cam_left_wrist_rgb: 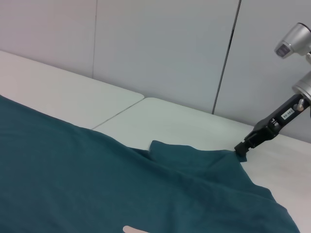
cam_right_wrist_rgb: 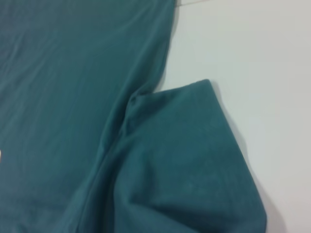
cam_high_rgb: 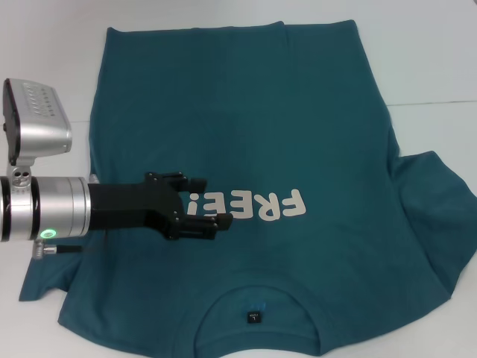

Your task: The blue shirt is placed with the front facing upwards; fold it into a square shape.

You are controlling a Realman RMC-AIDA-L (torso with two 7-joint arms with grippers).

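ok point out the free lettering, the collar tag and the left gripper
FREE lettering (cam_high_rgb: 262,206), head view, on the middle letters.
collar tag (cam_high_rgb: 255,317), head view, centre of the black tag.
left gripper (cam_high_rgb: 212,201), head view, between its fingertips over the blue shirt (cam_high_rgb: 238,97).

Bright even overhead light, soft faint shadows, slightly soft focus

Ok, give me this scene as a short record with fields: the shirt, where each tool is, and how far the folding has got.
shirt: blue shirt spread flat on the white table, "FREE" lettering up, collar nearest the robot
left tool: left tool over the chest beside the lettering, open, holding nothing
right tool: right tool at the right sleeve's edge
fold progress: none visible
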